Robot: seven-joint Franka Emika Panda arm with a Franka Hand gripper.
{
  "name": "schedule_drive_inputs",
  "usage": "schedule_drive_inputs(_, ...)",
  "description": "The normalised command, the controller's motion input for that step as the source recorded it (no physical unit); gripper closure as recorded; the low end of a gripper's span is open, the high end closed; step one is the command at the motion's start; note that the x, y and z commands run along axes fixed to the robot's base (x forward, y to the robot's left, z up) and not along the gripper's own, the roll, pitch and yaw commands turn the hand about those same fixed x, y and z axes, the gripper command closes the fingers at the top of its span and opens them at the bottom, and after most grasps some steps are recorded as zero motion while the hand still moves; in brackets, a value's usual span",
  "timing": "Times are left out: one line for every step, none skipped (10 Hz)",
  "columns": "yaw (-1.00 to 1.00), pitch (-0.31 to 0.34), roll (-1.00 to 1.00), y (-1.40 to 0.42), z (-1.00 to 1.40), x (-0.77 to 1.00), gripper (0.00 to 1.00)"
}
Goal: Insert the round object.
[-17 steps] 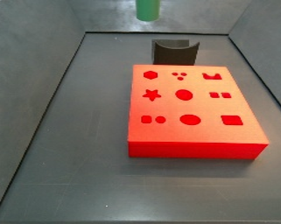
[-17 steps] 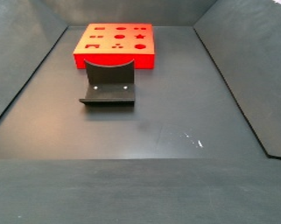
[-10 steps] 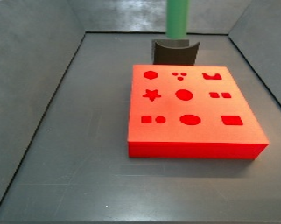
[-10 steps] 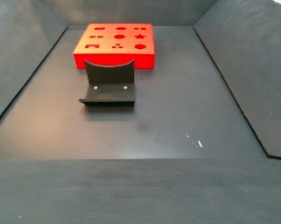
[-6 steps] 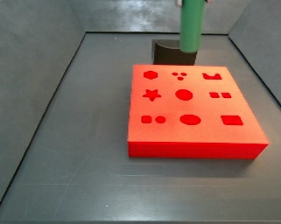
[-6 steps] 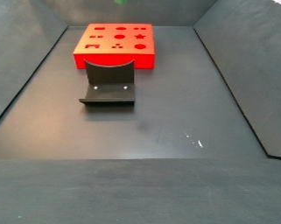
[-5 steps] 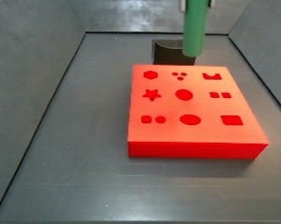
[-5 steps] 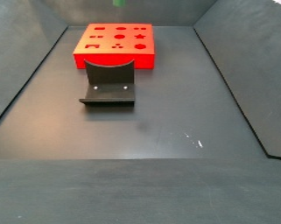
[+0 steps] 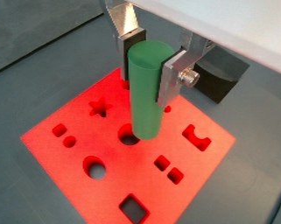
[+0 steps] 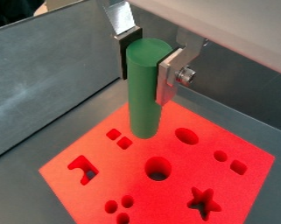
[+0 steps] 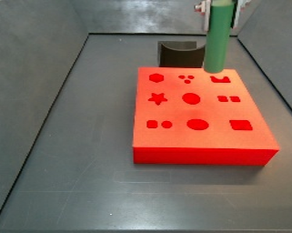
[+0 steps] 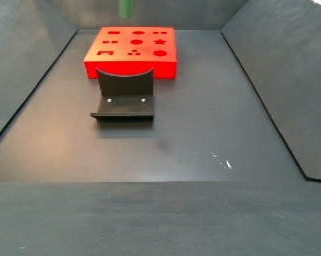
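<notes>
Even, soft overhead light; faint shadows. Small glare spots on the floor [image 12: 219,158]. All views sharp; gripper [image 9: 152,54] in focus.

A dark grey curved holder [image 12: 124,94] is seen standing on the dark floor [image 12: 190,140], just in front of the red block in that side view and behind it in a side view [image 11: 177,52]. The floor is enclosed by grey walls [image 11: 39,18]. A few pale scuffs [image 12: 222,159] are seen on the floor.
</notes>
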Motion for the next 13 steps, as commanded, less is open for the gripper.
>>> schedule_drive_inputs(-0.15, 0.317, 0.24, -0.16, -0.3, 0.55, 1.0)
schedule_drive_inputs(-0.09, 0.426, 0.26, -0.08, -0.17, 0.49, 1.0)
schedule_drive_inputs(-0.1, 0.456, 0.25, -0.05, -0.09, 0.43, 1.0)
schedule_drive_inputs(-0.11, 0.471, 0.23, -0.06, -0.05, 0.38, 1.0)
schedule_drive_inputs(-0.12, 0.479, 0.23, -0.05, -0.05, 0.37, 1.0)
schedule_drive_inputs(-0.17, 0.294, 0.0, -0.09, -0.03, 0.25, 1.0)
schedule_drive_inputs(0.0, 0.0, -0.02, 0.0, 0.0, 0.0, 1.0)
schedule_drive_inputs(0.0, 0.043, 0.03, 0.0, -0.29, 0.21, 1.0)
schedule_drive_inputs(0.0, 0.1, 0.24, 0.0, -0.39, 0.06, 1.0)
schedule_drive_inputs(0.0, 0.15, 0.22, 0.0, -0.37, 0.0, 1.0)
schedule_drive_inputs(0.0, 0.143, 0.07, 0.0, -0.33, 0.0, 1.0)
schedule_drive_inputs(0.0, 0.109, 0.04, -0.01, -0.34, -0.08, 1.0)
schedule_drive_inputs(-0.05, 0.046, 0.0, 0.0, -0.24, -0.2, 1.0)
